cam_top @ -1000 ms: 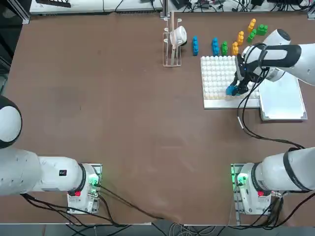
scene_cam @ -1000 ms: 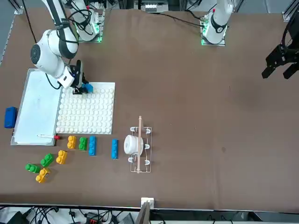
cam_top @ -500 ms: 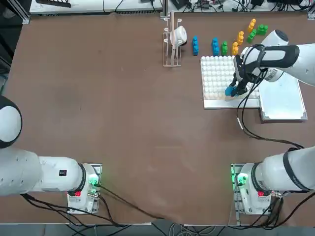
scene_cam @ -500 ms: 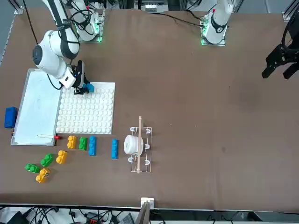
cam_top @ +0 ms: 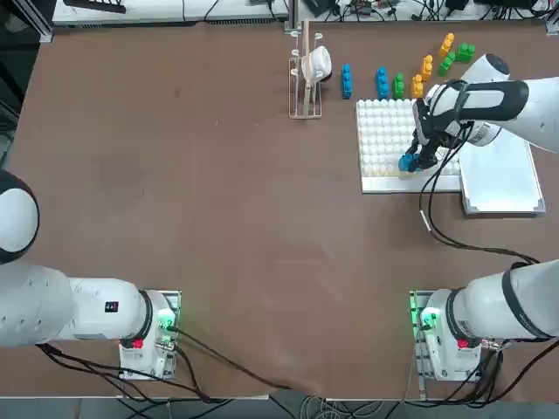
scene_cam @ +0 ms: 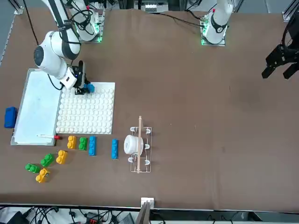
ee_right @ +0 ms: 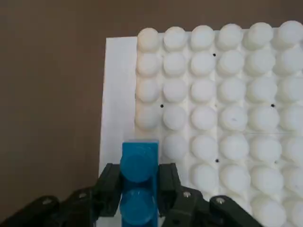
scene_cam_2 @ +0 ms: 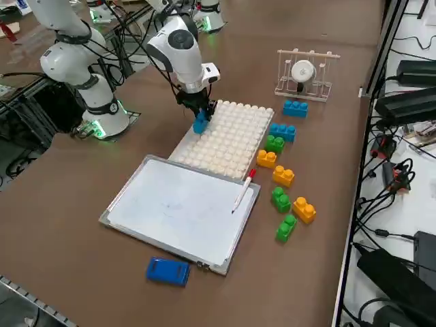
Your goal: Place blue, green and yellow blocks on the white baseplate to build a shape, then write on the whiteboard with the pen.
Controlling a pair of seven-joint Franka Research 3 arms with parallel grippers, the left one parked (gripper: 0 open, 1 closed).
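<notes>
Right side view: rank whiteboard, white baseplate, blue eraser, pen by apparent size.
1. whiteboard, largest, though it lies nearer the camera than the plate.
2. white baseplate.
3. blue eraser and pen: unsure; the pen looks longer but far thinner, the eraser chunkier and nearer the camera.

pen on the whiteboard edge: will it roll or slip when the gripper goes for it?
Probably prone to rolling: the pen looks thin and round, lying flat on the smooth whiteboard. Likely light and stiff, so a nudge could skid it. Its red end sits by the white baseplate, which may limit finger room. The right gripper is busy holding a blue block.
</notes>
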